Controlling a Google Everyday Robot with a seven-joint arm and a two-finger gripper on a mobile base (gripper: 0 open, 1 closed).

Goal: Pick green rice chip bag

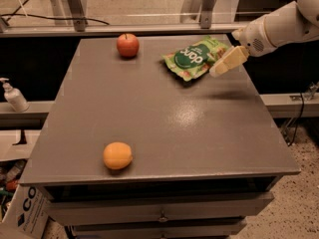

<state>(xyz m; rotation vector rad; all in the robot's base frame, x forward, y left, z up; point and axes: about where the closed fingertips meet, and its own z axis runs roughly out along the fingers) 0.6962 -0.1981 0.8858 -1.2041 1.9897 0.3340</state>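
A robot's white arm reaches in from the upper right over a grey table, its cream-coloured gripper angled down toward the left at the right-hand edge of the green rice chip bag. The gripper tip overlaps the bag's right side from this view; whether it touches the pouch cannot be told, but the gripper is spread fully open. It casts a soft shadow on the tabletop just below and to the right of the bag.

The bag lies flat near the table's far right corner, logo side up, tilted so its dark green oval runs diagonally.

2 pieces of fruit share the surface. A red apple stands near the far edge, left of the bag and well apart from it. An orange sits close to the front edge on the left, far from both.

Below the tabletop, 2 drawer fronts show at the front. A white pump bottle stands on a ledge to the left of the table, and a cardboard box sits on the floor at the lower left.
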